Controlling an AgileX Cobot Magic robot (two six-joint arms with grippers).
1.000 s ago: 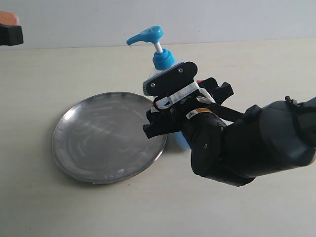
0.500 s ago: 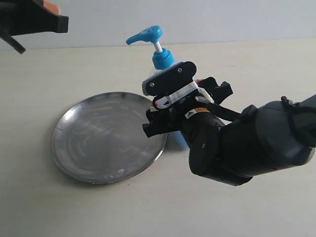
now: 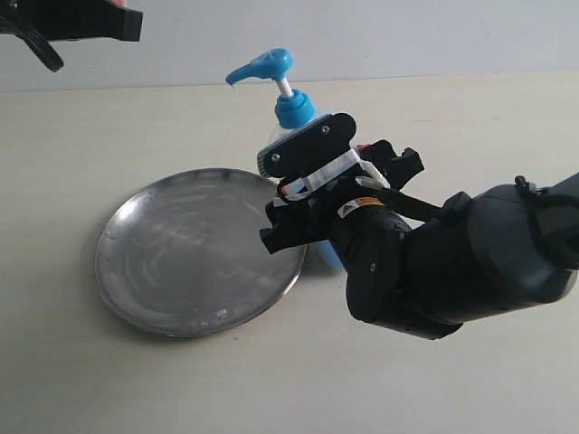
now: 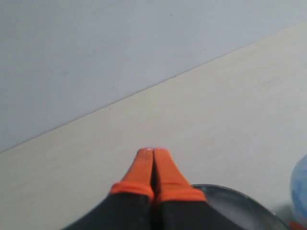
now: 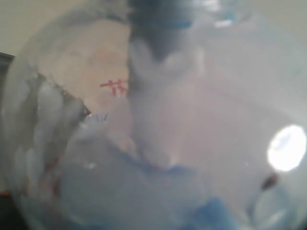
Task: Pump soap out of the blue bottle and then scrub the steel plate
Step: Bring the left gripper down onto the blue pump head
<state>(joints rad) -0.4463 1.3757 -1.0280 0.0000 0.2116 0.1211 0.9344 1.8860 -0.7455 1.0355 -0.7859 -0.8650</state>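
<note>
Pale bench [image 3: 470, 117], grey wall [image 3: 407, 36] behind; plate [image 3: 194, 253] lies flat. Right hand [image 3: 298, 185] spread wide, gripping the bottle [image 3: 293, 108] beside it. Left hand [image 4: 152, 160] aloft, tips pressed together, holding nothing.

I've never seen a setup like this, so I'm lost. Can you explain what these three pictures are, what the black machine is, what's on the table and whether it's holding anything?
This is a two-armed robot; each arm ends in a gripper, a two-fingered clamp. The wide picture comes from a camera off the arms. In it the bulky black arm's right gripper is clasped around the blue bottle, a pump bottle beside the steel plate on the pale table. The other two pictures come from cameras on the wrists. The right one sits so close to the bottle that it shows only blurry clear plastic. The left one shows the left gripper, orange tips pressed shut, holding nothing, above the table with the plate's rim in view.
</note>
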